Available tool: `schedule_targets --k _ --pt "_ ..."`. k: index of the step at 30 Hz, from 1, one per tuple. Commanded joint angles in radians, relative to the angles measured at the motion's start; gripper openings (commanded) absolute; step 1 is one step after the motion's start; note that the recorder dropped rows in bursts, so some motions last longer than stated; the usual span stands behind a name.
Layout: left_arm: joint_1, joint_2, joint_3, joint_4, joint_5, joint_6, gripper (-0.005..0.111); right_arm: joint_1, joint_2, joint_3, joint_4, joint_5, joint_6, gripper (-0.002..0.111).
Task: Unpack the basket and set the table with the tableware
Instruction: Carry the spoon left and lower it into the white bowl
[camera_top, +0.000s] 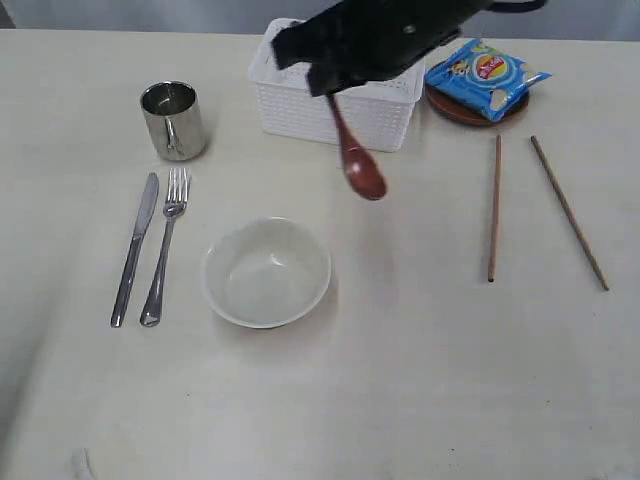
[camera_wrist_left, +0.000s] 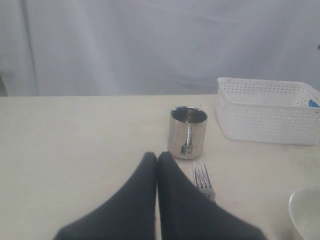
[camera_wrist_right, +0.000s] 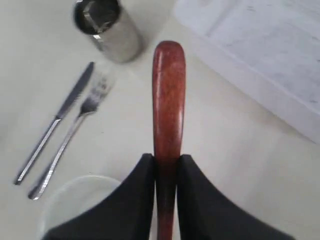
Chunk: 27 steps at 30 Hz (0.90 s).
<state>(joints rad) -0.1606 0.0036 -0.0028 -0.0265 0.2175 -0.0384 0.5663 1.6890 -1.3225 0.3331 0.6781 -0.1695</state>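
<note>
Tabletop scene seen from above: a pale cream table (camera_top: 420, 380) partly laid with tableware. A white perforated basket (camera_top: 290, 112) stands at the middle of the table's far edge. The right gripper (camera_wrist_right: 166, 161), black, reaches in over the basket, and its two fingers are clamped on the handle of a red-brown wooden spoon (camera_top: 360, 165). The spoon hangs tilted just in front of the basket's near wall, its rounded end lower and pointing toward the table's near edge, between the basket and an off-white bowl (camera_top: 267, 272). The bowl sits upright near the middle of the table.

Toward the left edge, a steel knife (camera_top: 135, 250) and fork (camera_top: 165, 250) lie side by side, the fork nearer the bowl. A shiny steel mug (camera_top: 174, 120) stands beyond them, left of the basket. Toward the right edge lie two wooden chopsticks (camera_top: 494, 208), well apart from each other. At the far edge, just right of the basket, a blue chip bag (camera_top: 487, 75) rests on a brown round plate (camera_top: 445, 108).

The left gripper (camera_wrist_left: 158, 157) has its fingers pressed together with nothing between them, and hovers well above the table near the fork and mug.
</note>
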Motion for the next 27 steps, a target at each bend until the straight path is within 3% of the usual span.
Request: schedule_targets --k 1,8,19,27 --pt "-0.001 -0.004 0.003 -0.006 -0.006 0.000 0.000 0.136 0.077 -0.002 0.002 -0.188 0.149 -0.001" --pt "-0.001 -0.004 0.003 -0.006 -0.006 0.000 0.000 0.208 0.273 -0.002 -0.005 -0.257 0.229 -0.001" --pt "-0.001 -0.004 0.003 -0.006 -0.006 0.000 0.000 0.253 0.284 -0.002 -0.235 -0.180 0.453 -0.001" --pt "-0.001 -0.004 0.003 -0.006 -0.006 0.000 0.000 0.253 0.284 -0.002 -0.256 -0.146 0.453 -0.001"
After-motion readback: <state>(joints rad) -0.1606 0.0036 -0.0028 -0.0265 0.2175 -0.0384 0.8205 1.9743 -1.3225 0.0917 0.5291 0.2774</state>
